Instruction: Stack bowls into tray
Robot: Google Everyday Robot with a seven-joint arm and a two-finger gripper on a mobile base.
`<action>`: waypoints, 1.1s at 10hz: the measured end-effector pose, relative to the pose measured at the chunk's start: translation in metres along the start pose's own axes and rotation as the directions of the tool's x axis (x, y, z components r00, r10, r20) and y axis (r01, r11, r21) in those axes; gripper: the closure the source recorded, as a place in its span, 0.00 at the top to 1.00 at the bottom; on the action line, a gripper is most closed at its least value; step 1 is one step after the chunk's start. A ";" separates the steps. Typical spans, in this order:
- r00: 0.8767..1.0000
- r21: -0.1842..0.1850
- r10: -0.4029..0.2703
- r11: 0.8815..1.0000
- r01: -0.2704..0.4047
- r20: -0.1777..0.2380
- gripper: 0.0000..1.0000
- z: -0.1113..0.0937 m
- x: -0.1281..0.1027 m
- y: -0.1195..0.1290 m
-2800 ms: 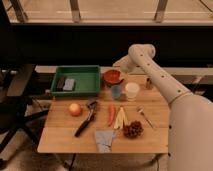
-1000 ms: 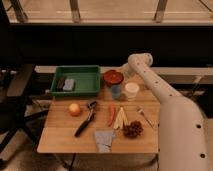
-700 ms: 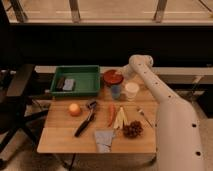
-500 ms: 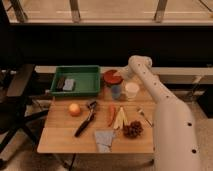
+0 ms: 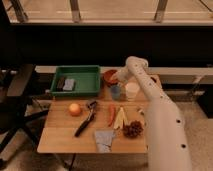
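The red-orange bowl sits on the wooden table at the back, just right of the green tray. The tray holds two small flat items, one dark and one grey. My gripper is at the end of the white arm that reaches in from the lower right. It is at the bowl's right edge and just above the blue cup. I cannot tell whether it touches the bowl.
A white cup stands beside the blue cup. An orange, a black-handled tool, a red chili, yellow pieces, a pinecone and a grey cloth lie in front. A dark chair stands at left.
My arm has moved mostly down, lowering the gripper at the bowl's right edge. The bowl and the other items have not moved.
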 end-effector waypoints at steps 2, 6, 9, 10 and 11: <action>1.000 0.003 0.016 1.000 -0.016 -0.001 0.15 0.000 -0.001 -0.001; 0.993 0.040 0.071 0.997 -0.067 -0.096 0.00 -0.017 0.018 -0.005; 0.953 0.079 0.123 0.991 -0.105 -0.278 0.00 -0.055 0.052 -0.020; 0.933 0.091 0.139 0.989 -0.115 -0.331 0.00 -0.067 0.063 -0.022; 0.915 0.113 0.151 0.987 -0.117 -0.375 0.00 -0.087 0.071 -0.028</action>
